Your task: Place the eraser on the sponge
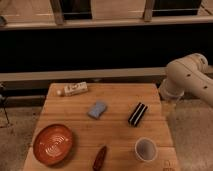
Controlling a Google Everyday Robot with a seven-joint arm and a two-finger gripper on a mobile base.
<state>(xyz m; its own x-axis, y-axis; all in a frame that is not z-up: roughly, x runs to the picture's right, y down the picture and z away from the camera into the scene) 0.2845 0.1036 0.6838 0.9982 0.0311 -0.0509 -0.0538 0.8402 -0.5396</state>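
Note:
The eraser (137, 114), a small black block with a pale stripe, lies on the wooden table (120, 132) right of centre. The light-blue sponge (97, 110) rests a short way to its left, and the two are apart. Nothing lies on the sponge. A white arm segment (189, 77) reaches in from the right edge, beside the table's far right corner. My gripper is out of view, so its fingers do not show.
A white labelled tube (75, 89) lies at the table's far left. An orange bowl (53, 144) sits front left, a dark red elongated object (100, 158) front centre, and a white cup (145, 149) front right. A dark wall with a rail runs behind the table.

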